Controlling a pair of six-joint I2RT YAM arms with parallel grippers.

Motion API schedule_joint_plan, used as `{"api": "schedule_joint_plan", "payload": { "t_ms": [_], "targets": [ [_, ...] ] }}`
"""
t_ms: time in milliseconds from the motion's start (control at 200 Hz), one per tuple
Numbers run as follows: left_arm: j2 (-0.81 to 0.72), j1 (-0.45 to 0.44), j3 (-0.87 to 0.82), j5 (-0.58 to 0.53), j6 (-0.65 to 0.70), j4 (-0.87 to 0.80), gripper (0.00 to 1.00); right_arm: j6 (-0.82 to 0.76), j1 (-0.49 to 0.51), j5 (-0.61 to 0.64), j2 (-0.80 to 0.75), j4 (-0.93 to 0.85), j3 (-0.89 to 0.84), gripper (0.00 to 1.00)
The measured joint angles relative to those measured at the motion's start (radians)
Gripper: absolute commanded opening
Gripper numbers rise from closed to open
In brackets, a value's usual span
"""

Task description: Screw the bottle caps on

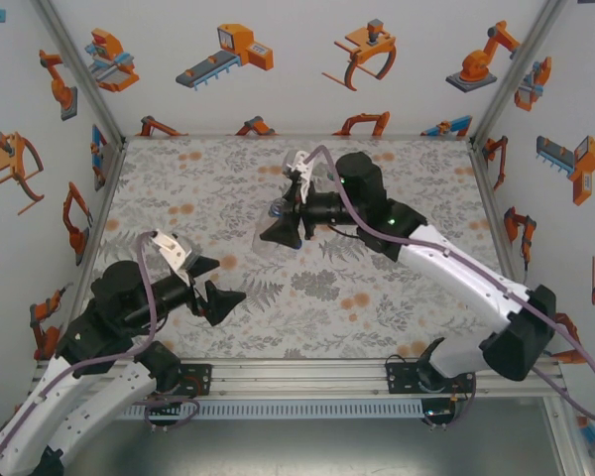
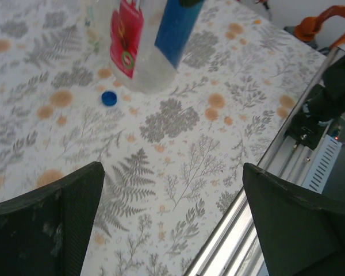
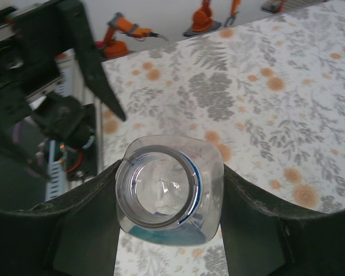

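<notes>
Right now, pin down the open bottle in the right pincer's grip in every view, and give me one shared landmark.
Top external: bottle just left of centre, in the right pincer.
Left wrist: bottle at top centre, blue and red labels, neck cut off by the frame.
Right wrist: bottle at bottom centre, open mouth toward the camera, between the fingers.
Shared landmark: the floral table cover.

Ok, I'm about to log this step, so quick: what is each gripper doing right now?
Left gripper: open, holding nothing.
Right gripper: closed on the uncapped bottle.
</notes>
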Motion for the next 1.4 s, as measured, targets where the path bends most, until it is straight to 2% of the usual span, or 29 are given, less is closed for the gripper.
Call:
{"api": "schedule_joint_plan", "payload": {
  "t_ms": [150,315,511,741,1147,1402],
  "targets": [
    [0.052,0.0,0.006,0.113,0.062,0.074,0.97,-0.001,0.024,-0.049,-0.086,-0.073,-0.001,0.39],
    [0.103,0.0,0.003,0.226,0.058,0.21,1.0,0.027,0.047,-0.097,-0.154,-0.075,-0.017,0.39],
    [0.125,-0.001,-0.029,0.305,0.008,0.389,0.92,0.079,0.079,-0.151,-0.17,-0.026,-0.031,0.38],
    [0.201,-0.017,-0.031,0.417,-0.052,0.506,0.84,0.098,0.13,-0.187,-0.143,0.004,-0.006,0.35],
    [0.308,-0.048,0.03,0.534,-0.089,0.552,0.66,0.105,0.169,-0.179,-0.122,0.025,0.042,0.33],
    [0.325,-0.058,0.04,0.548,-0.093,0.558,0.62,0.104,0.176,-0.153,-0.122,0.025,0.047,0.32]
  ]
}}
